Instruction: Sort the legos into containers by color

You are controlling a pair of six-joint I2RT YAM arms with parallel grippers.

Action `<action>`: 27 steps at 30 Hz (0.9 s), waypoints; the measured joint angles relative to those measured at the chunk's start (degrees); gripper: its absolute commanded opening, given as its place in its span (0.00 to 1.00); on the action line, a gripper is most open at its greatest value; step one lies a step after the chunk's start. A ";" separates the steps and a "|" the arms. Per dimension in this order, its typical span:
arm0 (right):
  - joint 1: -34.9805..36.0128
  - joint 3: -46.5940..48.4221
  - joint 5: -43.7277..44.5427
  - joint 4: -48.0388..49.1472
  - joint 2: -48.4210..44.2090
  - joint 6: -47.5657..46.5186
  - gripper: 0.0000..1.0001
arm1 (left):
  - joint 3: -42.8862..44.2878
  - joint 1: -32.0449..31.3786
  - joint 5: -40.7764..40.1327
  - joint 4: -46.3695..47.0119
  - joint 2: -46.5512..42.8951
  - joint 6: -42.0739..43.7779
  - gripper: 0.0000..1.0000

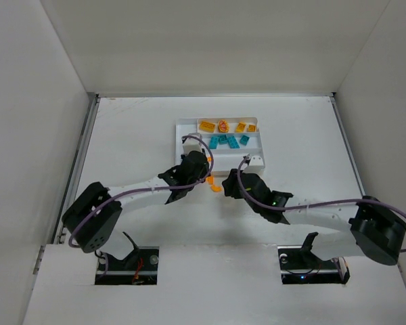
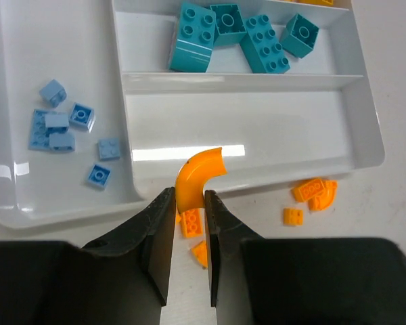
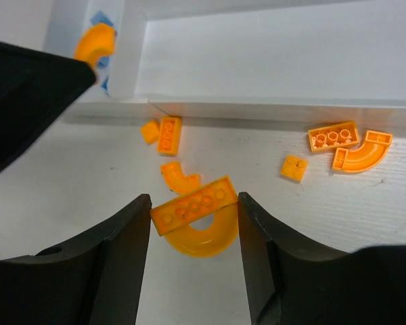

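Note:
My left gripper [image 2: 188, 196] is shut on a bright orange curved lego [image 2: 197, 170], held just over the near wall of the white tray [image 2: 257, 177]. The tray's narrow side section holds several light blue legos [image 2: 57, 122], and a long section holds several teal legos [image 2: 257, 40]. The near long section is bare. My right gripper [image 3: 193, 203] is shut on an orange flat plate [image 3: 193, 204] joined to an orange half-ring [image 3: 203, 240], low over the table. In the top view the left gripper is over the tray's near left part and the right one sits just in front of the tray [image 1: 178, 139].
Loose orange legos lie on the table by the tray's near wall: a plate [image 3: 333, 136], an arc [image 3: 360, 153], a small square [image 3: 294, 167], a brick [image 3: 170, 135] and a small curve [image 3: 181, 179]. Yellow-orange legos [image 1: 207, 126] fill the far section.

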 measured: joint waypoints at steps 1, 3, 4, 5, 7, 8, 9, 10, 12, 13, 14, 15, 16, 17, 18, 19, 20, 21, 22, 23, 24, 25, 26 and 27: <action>0.00 -0.44 0.00 0.07 -1.62 0.07 0.43 | 1.18 0.61 0.46 0.35 1.95 0.24 0.16; -0.24 -1.11 -0.02 0.02 -4.42 0.22 0.43 | 3.32 1.81 1.31 0.79 5.49 0.61 0.18; -0.57 -1.31 -0.17 0.00 -5.44 0.22 0.43 | 4.48 2.43 1.70 0.92 7.28 0.70 0.20; -1.09 -1.42 -0.26 0.00 -6.25 0.22 0.43 | 5.62 3.04 2.05 1.07 8.98 0.85 0.23; -2.64 -1.42 -0.46 0.09 -6.91 0.13 0.43 | 7.63 4.11 2.62 1.27 12.04 1.09 0.30; -3.67 -1.40 -0.81 0.07 -6.93 -0.02 0.43 | 8.41 4.52 2.86 1.42 13.25 1.22 0.33; -4.61 -1.36 -1.16 0.07 -6.75 -0.11 0.43 | 8.94 4.83 2.99 1.46 14.10 1.33 0.36; -5.64 -1.11 -1.51 -0.02 -6.32 -0.26 0.43 | 9.38 5.18 3.23 1.49 14.78 1.36 0.40; -7.45 -0.04 -2.34 0.02 -4.68 -0.76 0.43 | 9.53 5.49 3.52 1.46 15.04 1.51 0.47; -8.48 0.85 -2.73 0.02 -3.48 -1.16 0.43 | 9.53 5.46 3.65 1.55 14.93 1.51 0.47; -9.40 1.79 -3.17 0.13 -2.10 -1.55 0.43 | 9.51 5.44 3.74 1.62 14.71 1.53 0.47; -10.25 2.86 -3.61 0.24 -0.66 -1.84 0.43 | 9.40 5.42 3.85 1.60 14.34 1.55 0.45; -11.10 4.07 -4.07 0.39 0.94 -2.21 0.43 | 9.01 5.31 3.98 1.70 13.64 1.57 0.42; -11.91 5.29 -4.50 0.55 2.62 -2.58 0.43 | 8.22 5.11 4.09 1.88 12.44 1.57 0.40; -12.70 6.51 -4.94 0.79 4.42 -2.91 0.44 | 6.99 4.83 4.11 2.01 10.71 1.55 0.39; -13.33 7.61 -5.29 1.14 6.14 -3.21 0.44 | 5.46 4.55 4.07 2.01 8.59 1.51 0.37; -13.88 8.61 -5.55 1.51 7.78 -3.50 0.44 | 3.80 4.02 3.93 1.97 6.21 1.49 0.37; -14.47 9.73 -5.75 1.84 9.57 -3.78 0.44 | 2.38 3.32 3.78 1.97 4.13 1.40 0.37; -14.93 10.69 -5.97 2.08 11.26 -4.04 0.45 | 0.79 2.32 3.54 1.97 1.90 1.18 0.37; -15.32 11.63 -6.08 2.34 12.90 -4.20 0.45 | -0.70 1.01 3.10 2.01 -0.11 0.98 0.37; -15.67 12.57 -6.23 2.62 14.62 -4.39 0.46 | -2.14 -0.52 2.45 2.16 -1.86 0.61 0.37; -15.89 13.25 -6.27 2.84 16.00 -4.52 0.46 | -3.52 -2.16 1.81 2.14 -3.30 0.20 0.37; -16.06 13.81 -6.29 2.95 17.05 -4.61 0.47 | -4.79 -3.89 0.96 2.12 -4.39 -0.35 0.37; -16.20 14.27 -6.32 2.97 17.92 -4.74 0.49 | -5.79 -5.35 0.20 1.95 -5.07 -0.96 0.38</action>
